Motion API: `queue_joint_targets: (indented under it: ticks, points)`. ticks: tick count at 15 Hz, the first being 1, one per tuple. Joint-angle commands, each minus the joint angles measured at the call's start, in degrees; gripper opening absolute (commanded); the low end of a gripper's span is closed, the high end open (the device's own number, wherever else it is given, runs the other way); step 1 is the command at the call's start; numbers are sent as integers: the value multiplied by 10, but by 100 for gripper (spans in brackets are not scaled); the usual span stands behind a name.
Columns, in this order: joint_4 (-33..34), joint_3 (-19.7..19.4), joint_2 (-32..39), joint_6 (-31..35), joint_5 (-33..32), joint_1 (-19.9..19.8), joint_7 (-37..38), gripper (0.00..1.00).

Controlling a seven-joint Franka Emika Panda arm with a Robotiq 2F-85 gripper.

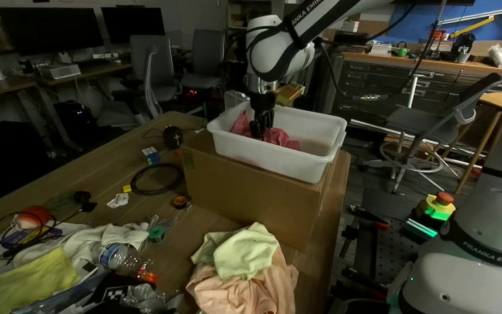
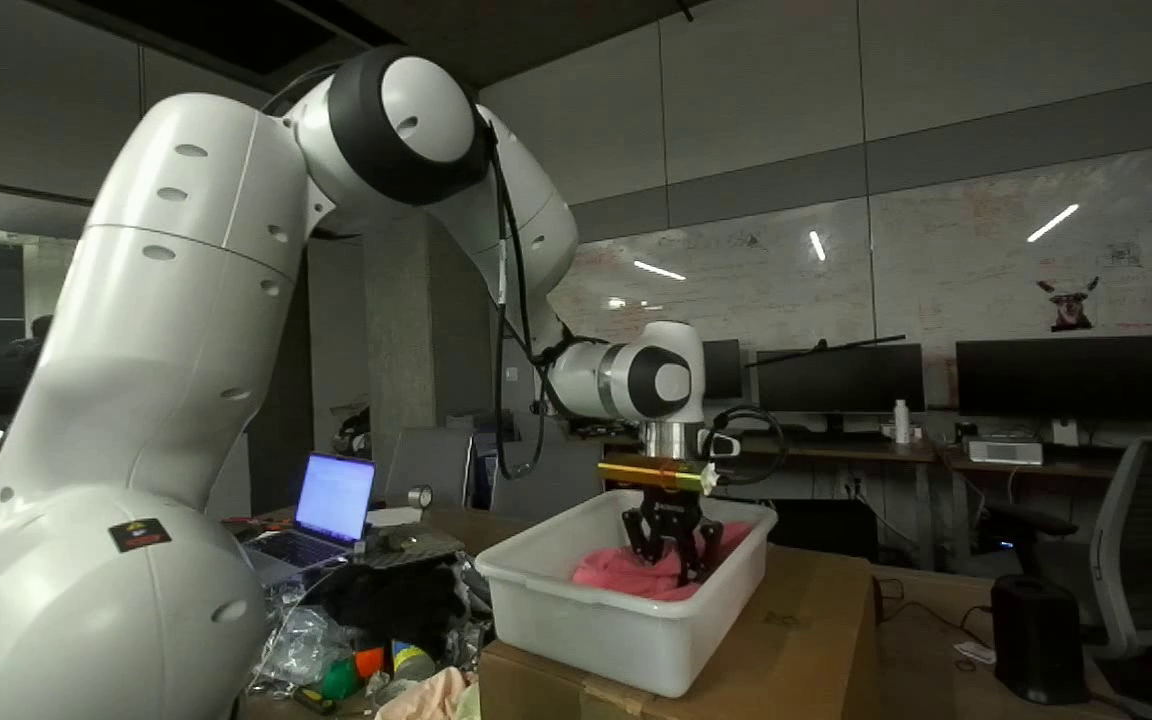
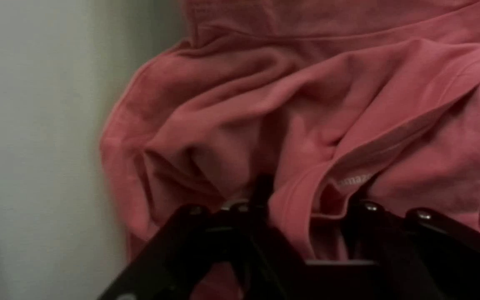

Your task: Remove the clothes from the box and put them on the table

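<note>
Pink clothing [image 1: 282,138] lies crumpled inside a white tub [image 1: 273,163], and in an exterior view your tool [image 1: 262,130] points straight down into it. The tub stands on a cardboard box [image 1: 251,192] on the surface [image 1: 181,244]. Near that box you have a pale green cloth [image 1: 246,250] on top of a peach cloth [image 1: 251,294], with a clear bottle [image 1: 124,257] off to one side and a puzzle cube [image 1: 150,155] farther away. In an exterior view you see a laptop [image 2: 336,495] beyond the tub; here your tool reaches below the rim, down among the clothing. In the wrist view the clothing fills most of your frame, next to the tub's pale wall; your jaws stand apart, a loose fold lying between them, and a printed word [image 3: 353,180], partly hidden, shows just above one.
</note>
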Motion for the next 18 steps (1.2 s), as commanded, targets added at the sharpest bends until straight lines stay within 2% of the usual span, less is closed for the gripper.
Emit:
queue_joint_targets:
  ticks: [1, 2, 4, 7, 12, 18]
  points:
    - [5, -2, 5, 6, -24, 8, 28, 9]
    - [9, -3, 3, -11, -30, 11, 38, 6]
    - [12, -3, -5, -43, -39, 14, 52, 10]
    - [-6, -3, -48, -77, -71, 23, 64, 10]
    - [-46, 2, -161, -91, -144, 37, 101, 10]
    - [-70, 32, -279, -99, -181, 48, 126, 10]
